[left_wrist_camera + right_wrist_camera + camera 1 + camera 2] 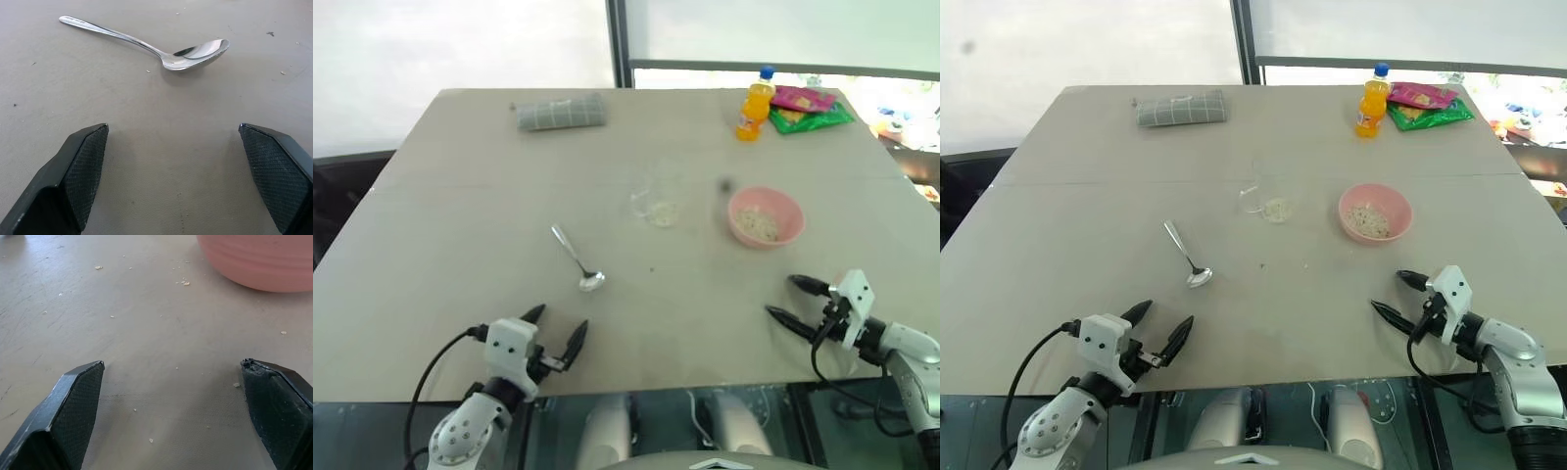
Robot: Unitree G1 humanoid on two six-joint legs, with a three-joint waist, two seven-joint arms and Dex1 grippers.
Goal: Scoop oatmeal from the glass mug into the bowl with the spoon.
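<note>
A silver spoon (578, 259) lies flat on the table, left of centre, its small bowl end toward me; it also shows in the left wrist view (161, 46). The clear glass mug (658, 204) stands mid-table with a little oatmeal (663, 212) at its bottom. To its right sits the pink bowl (765, 216) with oatmeal flakes (760, 225) inside. My left gripper (557, 331) is open and empty near the front edge, short of the spoon. My right gripper (790, 299) is open and empty, in front of the bowl (259, 259).
An orange drink bottle (756, 103) and snack packets (808, 108) stand at the table's far right. A folded grey cloth (562, 112) lies at the far left. Loose oatmeal flakes (183, 281) are scattered on the table near the bowl.
</note>
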